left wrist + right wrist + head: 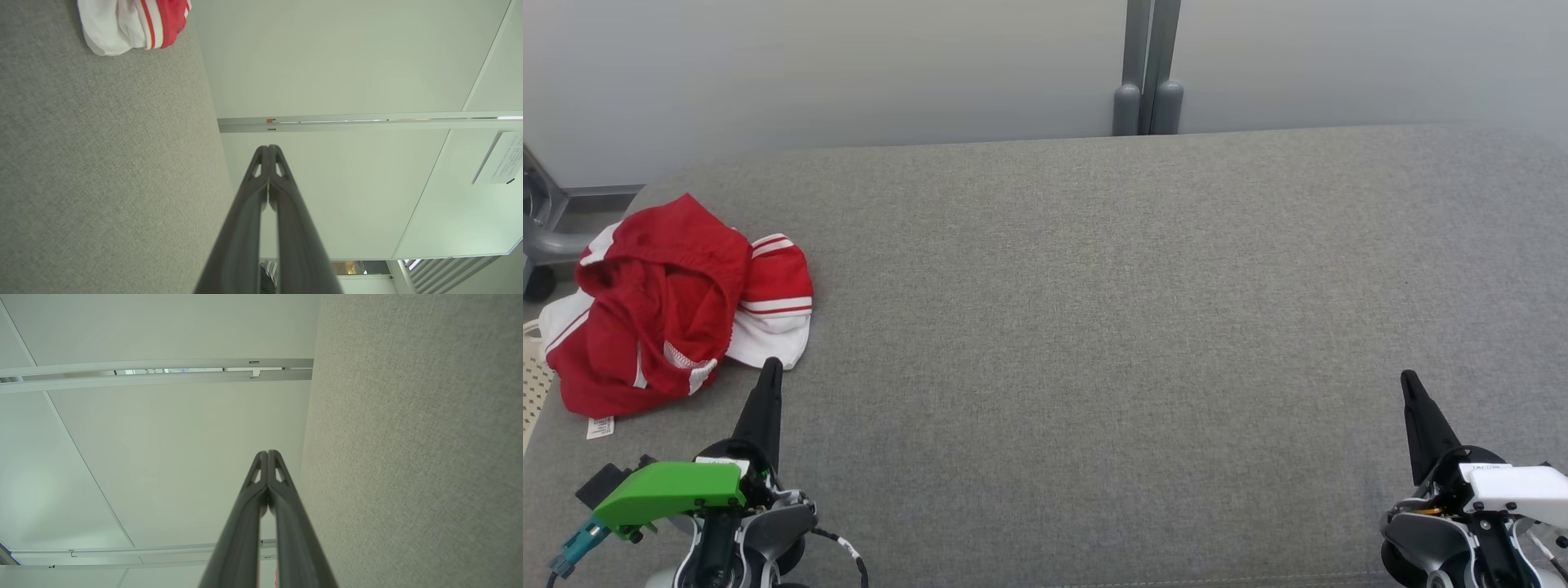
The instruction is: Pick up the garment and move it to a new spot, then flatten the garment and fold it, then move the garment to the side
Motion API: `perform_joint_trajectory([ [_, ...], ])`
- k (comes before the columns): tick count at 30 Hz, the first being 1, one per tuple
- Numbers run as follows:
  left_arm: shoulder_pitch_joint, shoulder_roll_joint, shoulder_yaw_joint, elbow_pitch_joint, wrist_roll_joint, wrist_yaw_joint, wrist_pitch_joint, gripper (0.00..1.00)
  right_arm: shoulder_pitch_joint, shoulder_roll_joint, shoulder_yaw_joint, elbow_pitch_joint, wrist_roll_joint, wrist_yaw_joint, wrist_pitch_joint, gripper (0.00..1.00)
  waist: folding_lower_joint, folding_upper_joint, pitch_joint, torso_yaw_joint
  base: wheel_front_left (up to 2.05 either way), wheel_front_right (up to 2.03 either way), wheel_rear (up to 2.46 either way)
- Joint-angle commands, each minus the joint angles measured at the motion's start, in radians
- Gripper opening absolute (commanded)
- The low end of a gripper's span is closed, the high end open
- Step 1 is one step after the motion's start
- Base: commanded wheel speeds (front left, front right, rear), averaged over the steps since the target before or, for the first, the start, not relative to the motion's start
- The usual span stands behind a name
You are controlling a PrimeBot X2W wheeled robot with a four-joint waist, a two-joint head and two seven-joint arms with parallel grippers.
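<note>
left tool [770, 366] (closed) points across grey fabric surface [1094, 327] toward pale wall [849, 65].

We can read no text anywhere. A white tag [600, 426] at the seven o'clock edge of the garment [654, 310] carries print too small for us. A paper notice [498, 157] on the wall [347, 61], at three o'clock in the left wrist view, shows only blurred lines.

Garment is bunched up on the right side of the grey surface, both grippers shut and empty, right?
Wrong side: the head view shows the garment bunched up on the left side of the grey surface. The left gripper and right gripper are indeed shut and empty.
</note>
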Motion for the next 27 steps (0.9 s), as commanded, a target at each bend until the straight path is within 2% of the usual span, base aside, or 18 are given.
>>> perform_joint_trajectory([
  [1,-0.017,0.002,0.002,0.001,0.002,-0.006,0.002,0.00,0.006,-0.005,-0.002,-0.004,0.006,0.000,0.004,0.00,0.0000,0.0000,0.000,0.000,0.00,0.00,0.00],
  [20,-0.017,0.002,0.002,0.001,0.002,-0.006,0.002,0.00,0.006,-0.005,-0.002,-0.004,0.006,0.000,0.004,0.00,0.0000,0.0000,0.000,0.000,0.00,0.00,0.00],
  [21,0.000,0.000,0.000,0.000,0.000,0.000,0.000,1.00,0.000,0.000,0.000,0.000,0.000,0.000,0.000,1.00,0.0000,0.0000,0.000,0.000,0.00,0.00,0.00],
  [27,0.043,-0.007,-0.007,0.040,0.001,0.003,-0.004,1.00,0.020,0.012,0.008,0.041,-0.002,0.000,-0.004,1.00,0.0000,0.0000,0.000,0.000,0.00,0.00,0.00],
])
